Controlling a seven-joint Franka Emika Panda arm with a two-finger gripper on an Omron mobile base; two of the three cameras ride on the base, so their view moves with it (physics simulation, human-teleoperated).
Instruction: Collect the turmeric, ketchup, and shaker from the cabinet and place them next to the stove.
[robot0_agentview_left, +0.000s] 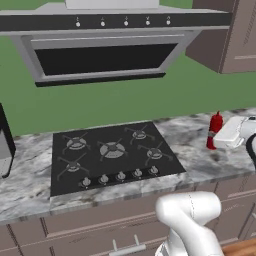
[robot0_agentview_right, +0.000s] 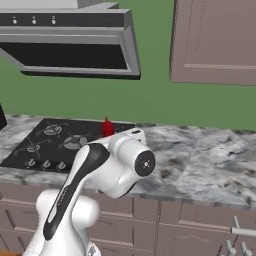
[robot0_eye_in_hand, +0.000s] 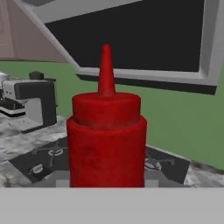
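The stove (robot0_agentview_left: 112, 156) sits left of centre in the left base view, sunk into a marbled grey counter (robot0_agentview_left: 30, 175). At the right edge of that frame the ketchup (robot0_agentview_left: 215, 131) stands upright on the counter, just right of the stove, with the gripper (robot0_agentview_left: 220, 135) just beside it. In the hand view the ketchup (robot0_eye_in_hand: 107, 135) stands centre frame, directly ahead. A range hood (robot0_agentview_left: 105, 45) spans the upper frame against a green wall (robot0_agentview_left: 125, 97).
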